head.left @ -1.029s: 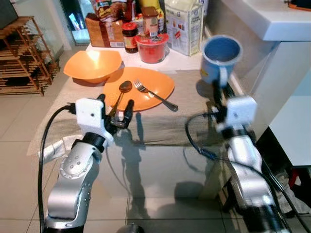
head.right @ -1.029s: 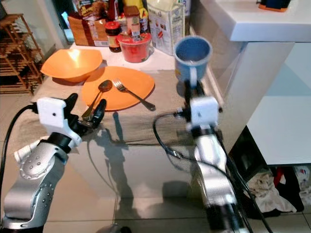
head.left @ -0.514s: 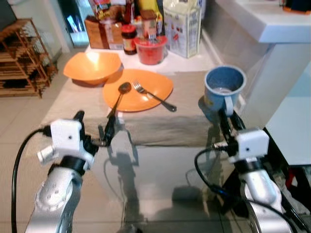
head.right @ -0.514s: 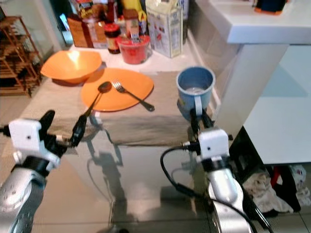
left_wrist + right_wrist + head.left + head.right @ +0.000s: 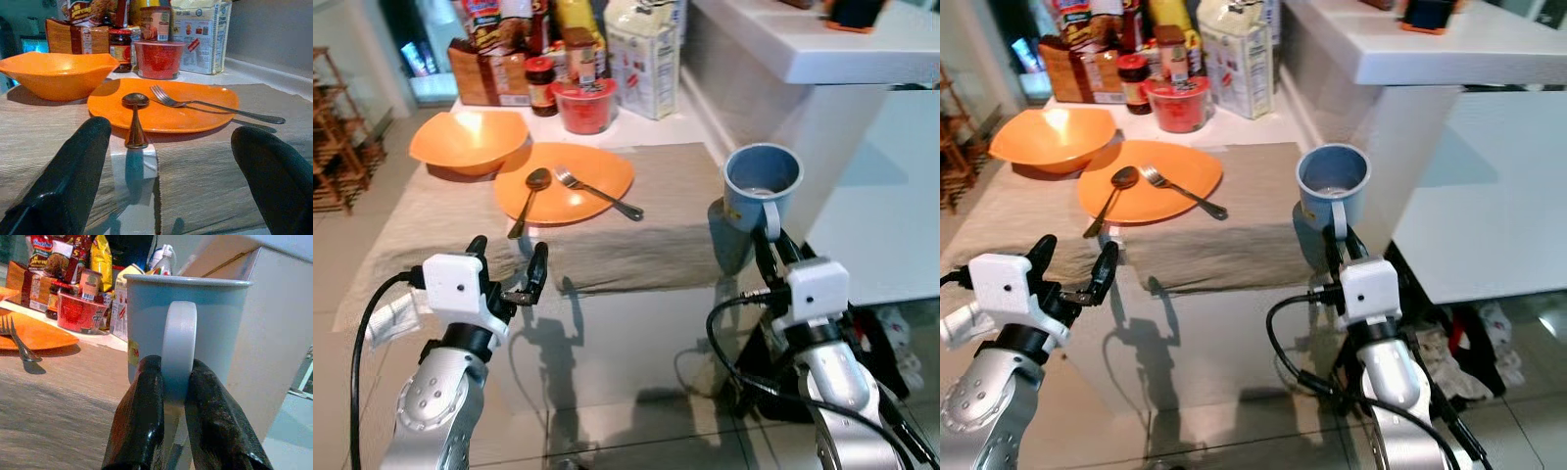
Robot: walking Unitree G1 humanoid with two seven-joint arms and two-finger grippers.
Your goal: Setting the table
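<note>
An orange plate lies on a grey cloth, with a spoon and a fork on it. An orange bowl sits just behind the plate to its left. My left gripper is open at the cloth's near edge, facing the spoon, with nothing between its fingers. My right gripper is shut on the handle of an upright blue mug at the cloth's right end. In the right wrist view both fingers pinch the mug's handle.
A red tub, a jar, a carton and snack packets crowd the table's back edge. A white counter rises close on the right. A wooden rack stands at the far left. The front side of the table is white.
The mug has come nearer along the cloth's right end, and a little lower. My left gripper has drawn back from the plate's edge to the cloth's near edge. The view has shifted too.
</note>
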